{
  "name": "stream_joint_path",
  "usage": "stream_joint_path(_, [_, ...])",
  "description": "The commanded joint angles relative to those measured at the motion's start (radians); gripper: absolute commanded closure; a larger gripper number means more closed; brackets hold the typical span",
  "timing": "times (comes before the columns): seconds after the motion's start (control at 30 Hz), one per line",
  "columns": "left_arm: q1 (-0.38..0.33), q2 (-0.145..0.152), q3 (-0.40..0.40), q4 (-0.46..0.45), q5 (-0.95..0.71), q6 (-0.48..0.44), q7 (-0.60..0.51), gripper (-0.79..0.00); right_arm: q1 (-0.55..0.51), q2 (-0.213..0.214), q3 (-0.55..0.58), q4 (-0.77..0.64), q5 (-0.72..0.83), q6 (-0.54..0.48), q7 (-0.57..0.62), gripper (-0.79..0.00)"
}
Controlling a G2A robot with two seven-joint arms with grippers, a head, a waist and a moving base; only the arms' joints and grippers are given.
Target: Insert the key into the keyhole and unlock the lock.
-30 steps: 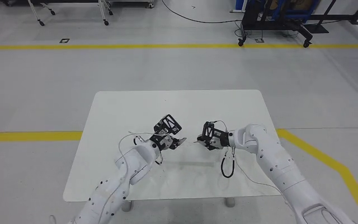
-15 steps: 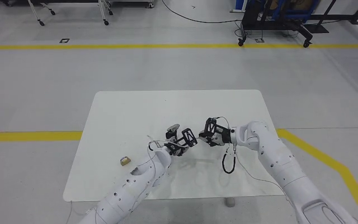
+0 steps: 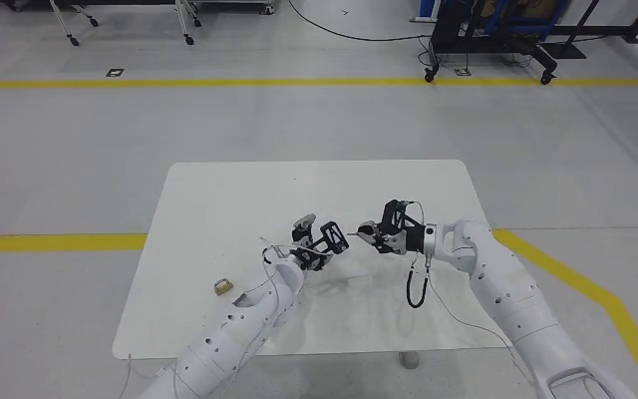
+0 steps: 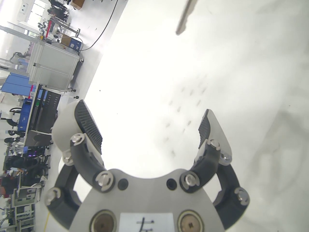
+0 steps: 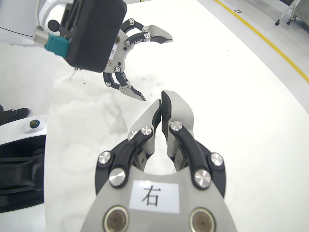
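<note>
The key (image 4: 187,5) is slim, silver with purple at its head, pinched there by the right claw (image 5: 161,101), with the blade in mid-air at the centre of the top view. The left claw (image 4: 144,119) is spread and faces it. The brass lock (image 3: 221,287) lies lower left, near the table (image 3: 399,190) edge.

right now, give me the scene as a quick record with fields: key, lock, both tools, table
key: silver, held off the table, blade pointing toward the left tool
right tool: shut on the key, over the middle of the table
left tool: open, empty, facing the right tool, apart from the key
lock: small, brass-coloured, lying on the table, well apart from both tools
table: white, rounded corners
task state: key not yet in the keyhole
</note>
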State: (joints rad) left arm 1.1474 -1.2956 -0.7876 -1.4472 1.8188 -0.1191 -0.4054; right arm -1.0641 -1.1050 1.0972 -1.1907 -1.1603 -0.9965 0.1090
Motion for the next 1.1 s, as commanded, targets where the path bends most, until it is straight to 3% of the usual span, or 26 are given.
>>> stream_joint_path(0.0, [0.022,0.005,-0.052,-0.042,-0.058,0.029,0.024,-0.785,0.004,-0.002,-0.009,0.0,0.011,0.012,0.026,0.0])
stream_joint_path(0.23, [0.032,0.008,-0.072,-0.058,-0.076,0.033,0.027,-0.785,0.004,-0.002,-0.009,0.0,0.011,0.012,0.026,0.0])
stream_joint_path(0.3, [0.059,0.014,-0.108,-0.066,-0.089,0.074,0.079,-0.785,0.004,-0.002,-0.009,0.0,0.011,0.012,0.026,0.0])
stream_joint_path(0.37, [0.1,0.023,-0.195,-0.077,-0.241,0.05,0.188,-0.785,-0.002,-0.003,-0.008,-0.006,0.026,0.026,0.013,0.0])
stream_joint_path(0.43, [0.139,0.035,-0.308,-0.066,-0.475,-0.06,0.315,-0.785,-0.007,-0.007,-0.004,-0.001,0.076,0.047,-0.018,0.0])
stream_joint_path(0.5, [0.165,0.047,-0.414,-0.002,-0.778,-0.289,0.408,-0.785,0.0,-0.013,-0.01,0.018,0.125,0.067,-0.029,0.0])
stream_joint_path(0.53, [0.167,0.053,-0.458,0.05,-0.929,-0.434,0.421,-0.785,0.005,-0.017,-0.014,0.029,0.152,0.077,-0.034,0.0])
stream_joint_path(0.6, [0.15,0.063,-0.521,0.154,-1.103,-0.612,0.413,-0.785,0.018,-0.025,-0.027,0.055,0.202,0.08,-0.043,0.0])
stream_joint_path(0.67, [0.131,0.065,-0.52,0.235,-1.271,-0.784,0.385,-0.785,0.032,-0.033,-0.037,0.083,0.252,0.088,-0.053,0.0])
stream_joint_path(0.73, [0.088,0.066,-0.502,0.3,-1.367,-0.893,0.329,-0.785,0.045,-0.041,-0.051,0.106,0.295,0.074,-0.059,0.0])
stream_joint_path(0.93, [0.008,0.079,-0.384,0.31,-1.517,-0.893,0.126,-0.785,0.074,-0.061,-0.098,0.17,0.391,-0.016,-0.068,0.0])
stream_joint_path(1.07, [-0.022,0.087,-0.339,0.321,-1.53,-0.893,0.078,-0.674,0.087,-0.07,-0.14,0.179,0.466,-0.016,-0.088,0.0])
